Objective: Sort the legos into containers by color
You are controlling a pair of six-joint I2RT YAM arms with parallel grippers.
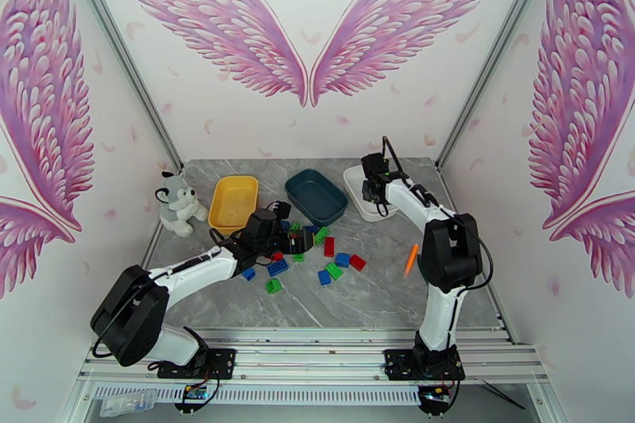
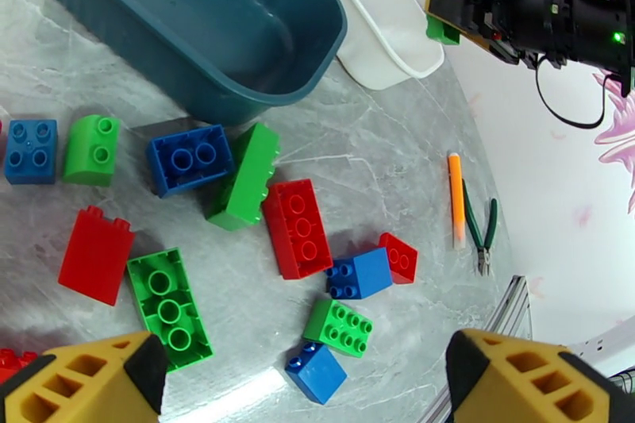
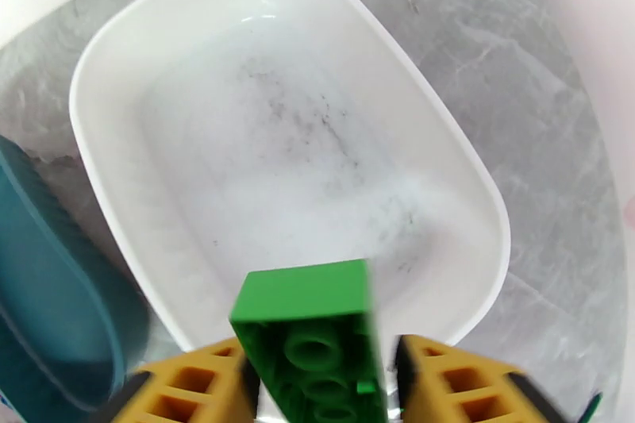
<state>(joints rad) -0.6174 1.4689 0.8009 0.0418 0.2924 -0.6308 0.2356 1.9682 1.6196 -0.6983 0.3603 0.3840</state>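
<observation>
So,
- The right gripper (image 3: 325, 377) is hanging over the near end of the white tray (image 3: 111, 75), with a green brick (image 3: 305, 313) sitting between its fingers.
- Its jaws are looking loosened: a thin gap is showing on one side of the brick, which is coming out a bit blurred.
- The left gripper (image 2: 305, 381) is hovering spread wide, gripping nothing, above the legos (image 2: 298, 226).
- Those red, green and blue bricks are lying mixed together on the grey marble table (image 2: 381, 147), just in front of the dark teal tray (image 2: 198, 99).
- The yellow tray (image 1: 216, 206) is sitting left of the teal one, with a plush husky (image 1: 178, 202) standing beside it.
- An orange marker (image 2: 456, 198) and green-handled pliers (image 2: 480, 230) are lying side by side, right of the pile.
</observation>
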